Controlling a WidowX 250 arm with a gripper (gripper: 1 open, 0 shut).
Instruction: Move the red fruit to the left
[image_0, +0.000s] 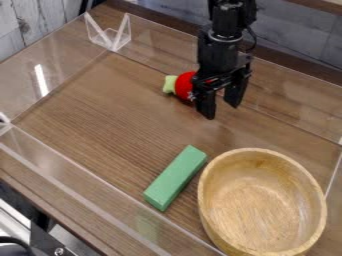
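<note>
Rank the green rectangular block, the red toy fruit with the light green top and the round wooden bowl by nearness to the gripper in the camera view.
1. Red toy fruit: immediately left of the gripper in the image.
2. Green block: toward the image bottom.
3. Wooden bowl: too close to the block to call.
</note>
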